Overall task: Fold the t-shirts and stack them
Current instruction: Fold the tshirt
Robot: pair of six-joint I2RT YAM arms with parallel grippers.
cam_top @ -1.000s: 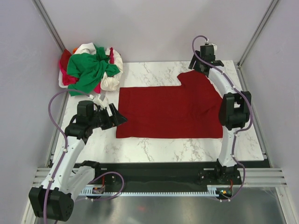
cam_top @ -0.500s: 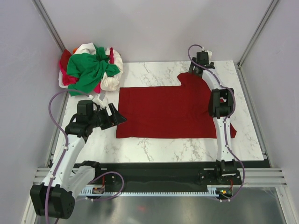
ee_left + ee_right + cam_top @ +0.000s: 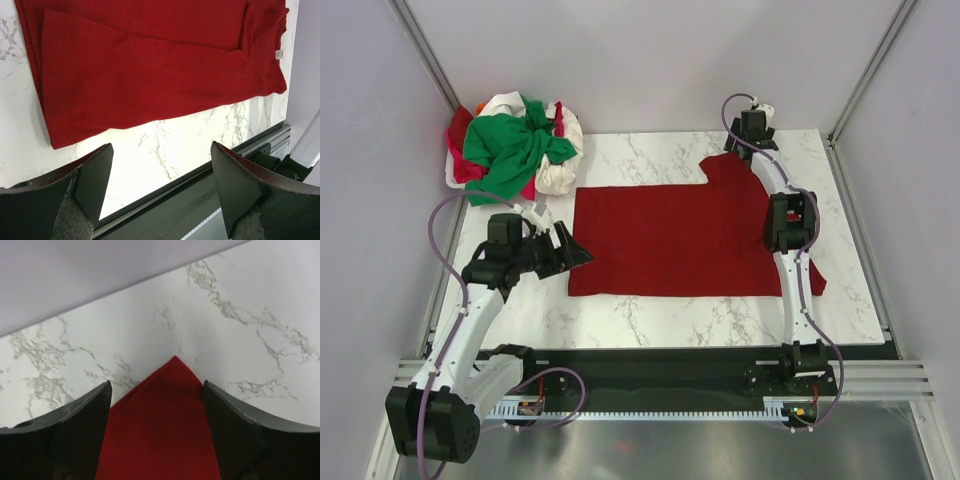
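Bench (image 3: 650,320): white marble top. It carries one spread shirt in the middle and a heap at the far left corner.
Left claw (image 3: 570,248): wide open and holding nothing. It sits just beside the near left corner of the red shirt and is tilted towards it.
Red shirt (image 3: 670,240): dark red, lying flat across the middle of the bench. One layer is doubled over another along its left edge, and a small white tag (image 3: 278,53) shows at the right end.
Handling: probably light, limp and easy to wrinkle. It should drag on the marble rather than slide, and an edge lifted at one point will sag.
Where to hold: pinch the corners and hems. The near left corner and the far right sleeve tip look best, so that both layers lift together.
Right claw (image 3: 156,385): open and empty, reaching to the far right. The pointed sleeve tip lies between its fingers, but I cannot tell whether they touch the cloth.
Heap: a green shirt (image 3: 505,150) lies on top, tangled with a white shirt (image 3: 558,178) and a pinkish-red shirt (image 3: 460,130). All are crumpled and unfolded, well apart from both claws.
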